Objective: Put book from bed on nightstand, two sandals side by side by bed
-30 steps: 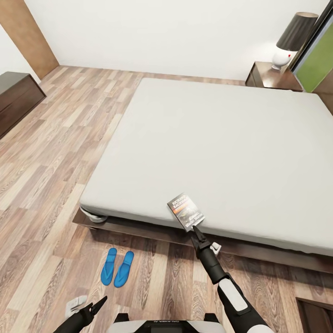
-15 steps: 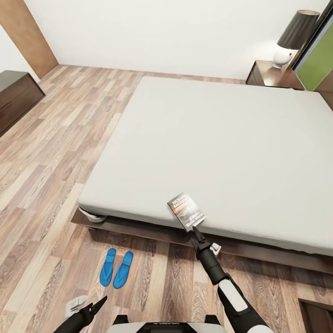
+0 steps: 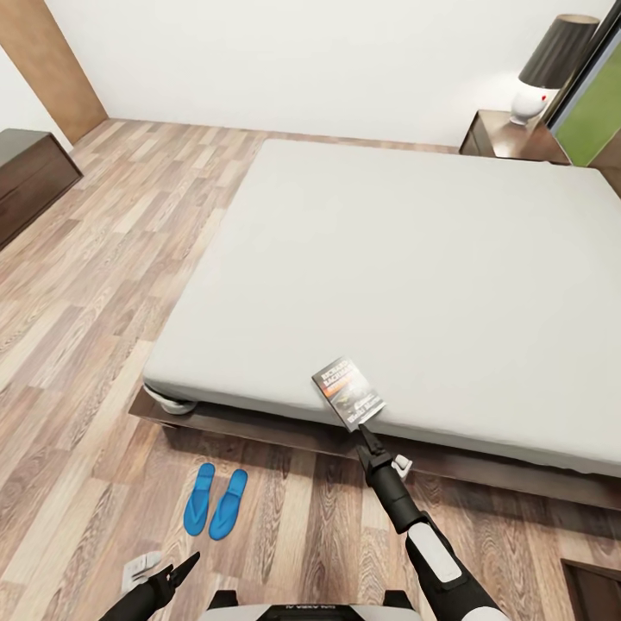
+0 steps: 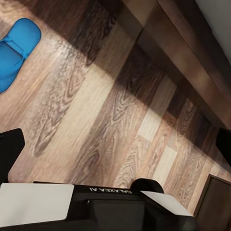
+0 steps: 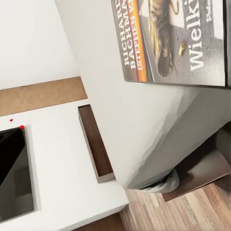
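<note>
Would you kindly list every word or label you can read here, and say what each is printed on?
"RICHARD BACHMAN": on the book, beside the orange band.
"(STEPHEN K…": on the orange band, cut off.
"Wielki": on the cover, cut off at the picture's edge.
Mirrored "GALAXEA AI": on the robot's body; in the head view, too small to read.

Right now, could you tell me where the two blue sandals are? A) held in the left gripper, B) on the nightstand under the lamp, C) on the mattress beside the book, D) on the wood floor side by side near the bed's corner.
D: the two blue sandals lie side by side on the wood floor, just off the bed corner.
</note>
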Robot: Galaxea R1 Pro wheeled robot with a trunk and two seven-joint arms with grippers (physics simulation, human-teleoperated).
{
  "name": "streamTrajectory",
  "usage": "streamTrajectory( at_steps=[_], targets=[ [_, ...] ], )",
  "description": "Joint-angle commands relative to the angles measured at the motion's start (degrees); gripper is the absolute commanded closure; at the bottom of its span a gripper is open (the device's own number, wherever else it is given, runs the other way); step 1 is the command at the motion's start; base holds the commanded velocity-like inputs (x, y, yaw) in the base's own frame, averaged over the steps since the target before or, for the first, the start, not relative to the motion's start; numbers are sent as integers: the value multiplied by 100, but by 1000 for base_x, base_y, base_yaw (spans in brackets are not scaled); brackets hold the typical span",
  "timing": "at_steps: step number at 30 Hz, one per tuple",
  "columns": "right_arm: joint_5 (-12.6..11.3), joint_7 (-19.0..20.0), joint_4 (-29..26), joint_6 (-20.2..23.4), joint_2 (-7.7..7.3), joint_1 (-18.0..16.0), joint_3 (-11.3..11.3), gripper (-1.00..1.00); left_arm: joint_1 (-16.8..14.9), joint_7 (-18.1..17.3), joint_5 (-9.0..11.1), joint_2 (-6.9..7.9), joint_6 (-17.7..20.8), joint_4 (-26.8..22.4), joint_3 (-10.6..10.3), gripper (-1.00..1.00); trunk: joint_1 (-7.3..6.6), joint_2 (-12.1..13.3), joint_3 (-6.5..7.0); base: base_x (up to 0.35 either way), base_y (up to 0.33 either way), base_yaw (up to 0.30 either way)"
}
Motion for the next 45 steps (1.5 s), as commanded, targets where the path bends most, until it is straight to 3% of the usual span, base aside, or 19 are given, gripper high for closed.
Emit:
streamTrajectory(
  at_steps=[1,45],
  targets=[
    [-55,15,2,60,2,-2,-8,-100,-4,-20,-44,-1,-33,8,41,-100,23,-44,-21,0,0,0],
    [-55,15,2,60,2,-2,-10,-100,-4,-20,-44,-3,-27,7,41,-100,989,-1808,-811,0,0,0]
  ],
)
